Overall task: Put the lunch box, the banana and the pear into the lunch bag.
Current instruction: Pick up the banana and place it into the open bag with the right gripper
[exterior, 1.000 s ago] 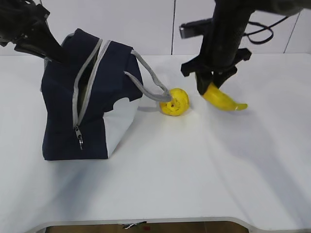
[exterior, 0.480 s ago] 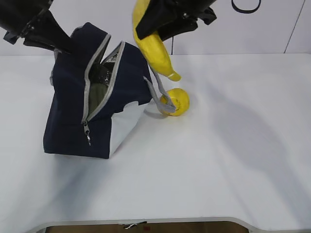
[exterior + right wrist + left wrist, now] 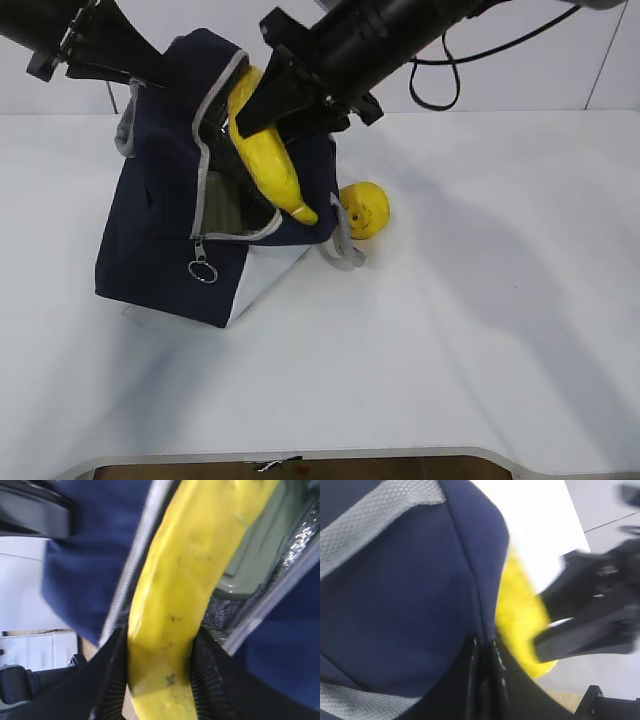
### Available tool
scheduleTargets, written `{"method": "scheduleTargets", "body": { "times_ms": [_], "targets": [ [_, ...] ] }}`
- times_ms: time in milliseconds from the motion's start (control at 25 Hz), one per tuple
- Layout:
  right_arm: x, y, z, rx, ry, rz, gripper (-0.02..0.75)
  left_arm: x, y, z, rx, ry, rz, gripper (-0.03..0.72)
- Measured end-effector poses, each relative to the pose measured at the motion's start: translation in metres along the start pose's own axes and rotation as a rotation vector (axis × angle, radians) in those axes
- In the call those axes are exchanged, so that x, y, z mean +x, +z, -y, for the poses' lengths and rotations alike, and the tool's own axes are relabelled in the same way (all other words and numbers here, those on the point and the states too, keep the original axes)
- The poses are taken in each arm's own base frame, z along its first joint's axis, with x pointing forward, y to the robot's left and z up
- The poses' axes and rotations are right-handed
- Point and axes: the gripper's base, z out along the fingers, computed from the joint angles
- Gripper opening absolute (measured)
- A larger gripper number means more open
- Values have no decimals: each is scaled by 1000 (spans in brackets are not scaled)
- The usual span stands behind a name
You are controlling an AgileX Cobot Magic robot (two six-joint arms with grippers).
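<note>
Both arms are matte black with angular, blocky housings; the right arm (image 3: 400, 30) is a thick, dark limb with a black cable (image 3: 470, 60) looping loose behind it. Its right gripper (image 3: 159, 672) has flat black fingers (image 3: 207, 690) lined with finely ribbed black pads. The left arm (image 3: 80, 40) ends in a tapering black wedge, and the left wrist view shows its narrow black fingers (image 3: 485, 680) with glossy edges.

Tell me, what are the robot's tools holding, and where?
The right tool grips the long curved yellow banana around its middle. The left tool pinches the boxy navy-blue fabric lunch bag at its top edge.
</note>
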Motion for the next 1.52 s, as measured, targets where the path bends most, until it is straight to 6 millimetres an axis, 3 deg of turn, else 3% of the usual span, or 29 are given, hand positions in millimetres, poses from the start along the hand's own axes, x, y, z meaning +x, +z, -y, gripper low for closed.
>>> {"method": "scheduleTargets", "body": {
  "times_ms": [200, 440, 680, 1040, 1320, 1520],
  "targets": [
    [-3, 29, 25, -65, 87, -4, 305, 0, 0, 0, 5, -2, 2, 15],
    [-19, 38, 19, -157, 73, 57, 305, 0, 0, 0, 5, 0, 2, 15],
    [-19, 47, 15, -127, 41, 50, 315, 0, -1, 0, 6, -1, 5, 15],
    [-16, 48, 20, -78, 42, 17, 540, 0, -1, -1, -1, 3, 1, 15],
    [-28, 27, 9, -5, -51, 55, 558, 2, -5, -10, -72, 22, -24, 15],
    [-33, -17, -14, 214, -163, 100, 559, 3, -17, -27, -137, 10, -22, 15]
  ]
}}
